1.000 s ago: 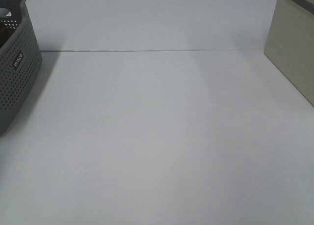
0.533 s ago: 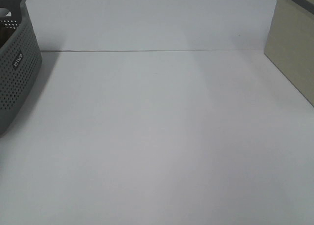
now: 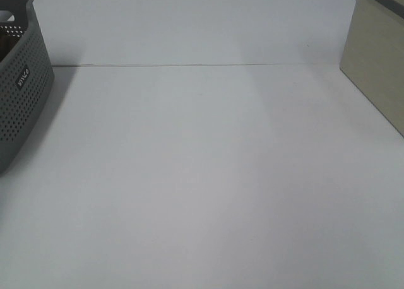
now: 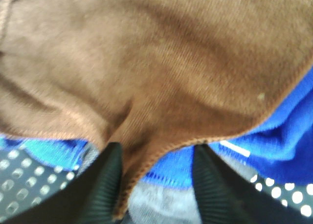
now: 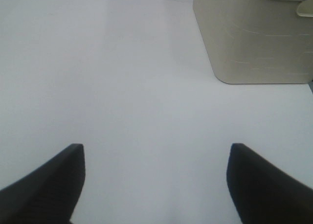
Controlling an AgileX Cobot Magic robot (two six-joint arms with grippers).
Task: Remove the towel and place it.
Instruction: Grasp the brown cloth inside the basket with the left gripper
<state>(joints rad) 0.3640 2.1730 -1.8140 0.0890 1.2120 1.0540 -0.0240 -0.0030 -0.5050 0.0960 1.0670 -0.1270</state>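
The towel (image 4: 156, 62), a dark brown plush cloth, fills most of the left wrist view, lying bunched on top of a blue cloth (image 4: 283, 136) inside the grey perforated basket (image 4: 24, 175). My left gripper (image 4: 157, 177) is down on it, its black fingers standing part-way apart on either side of a hanging fold of the towel's hemmed edge; a gap shows beside the fold. My right gripper (image 5: 155, 180) hovers open over the bare white table (image 5: 122, 87), holding nothing. Neither arm shows in the exterior high view, where the towel is hidden.
The grey basket (image 3: 22, 93) stands at the left edge of the white table (image 3: 208, 175). A beige bin (image 3: 375, 62) stands at the far right, also ahead of the right gripper as the beige bin (image 5: 249, 38). A grey cloth (image 4: 161, 199) lies under the towel.
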